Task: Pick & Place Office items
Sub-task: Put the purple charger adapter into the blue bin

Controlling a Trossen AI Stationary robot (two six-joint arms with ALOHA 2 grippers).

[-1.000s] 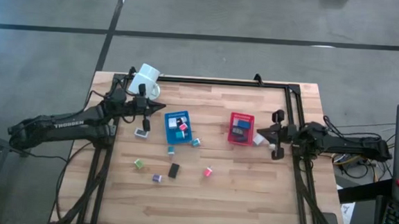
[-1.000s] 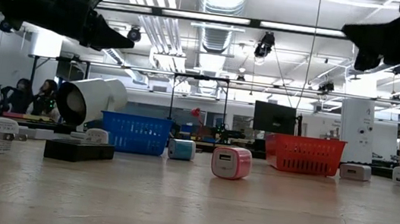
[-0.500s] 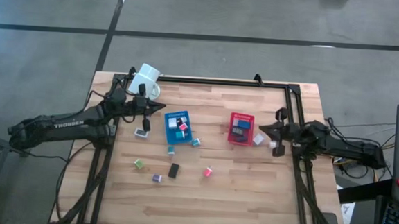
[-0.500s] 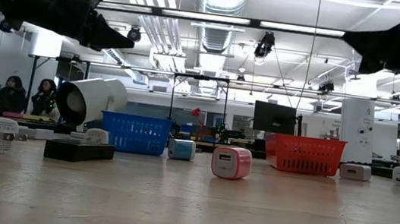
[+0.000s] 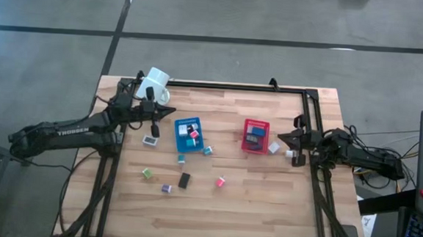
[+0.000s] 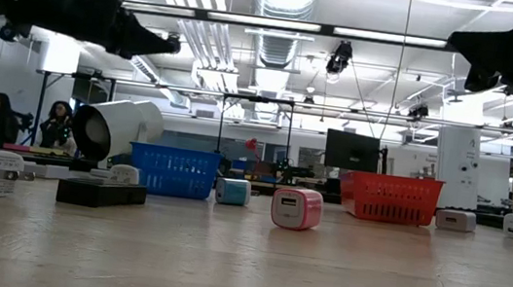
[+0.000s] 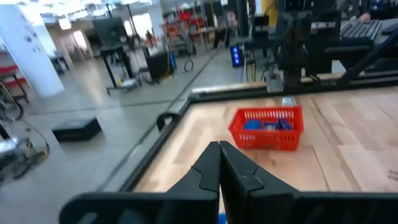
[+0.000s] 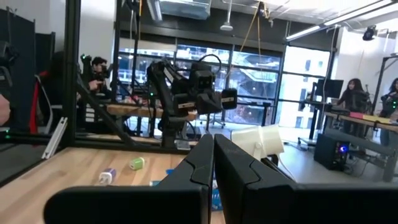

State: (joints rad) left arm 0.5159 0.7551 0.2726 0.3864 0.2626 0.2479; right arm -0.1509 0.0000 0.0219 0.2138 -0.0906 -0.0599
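Small office blocks lie scattered on the wooden table: a white one (image 5: 150, 139), teal ones (image 5: 182, 159) (image 5: 208, 150), a green one (image 5: 147, 173), a purple one (image 5: 167, 188), a black one (image 5: 184, 180) and a pink one (image 5: 221, 181). Another white block (image 5: 274, 147) rests beside the red tray (image 5: 256, 126). The blue tray (image 5: 181, 140) holds pink, white and black blocks. My left gripper (image 5: 171, 112) (image 7: 219, 149) hovers shut, left of the blue tray. My right gripper (image 5: 284, 138) (image 8: 213, 144) hovers shut just right of that white block. Both are well above the table in the low view.
A white mug (image 5: 155, 84) lies on its side at the far left corner, next to my left arm. A black frame rail (image 5: 235, 85) runs along the far edge and down both sides. Bare wood stretches along the near edge. People stand in the room beyond.
My right gripper has drawn back a little toward the table's right edge, away from the red tray. The white block beside that tray stays on the table. My left arm has kept still.
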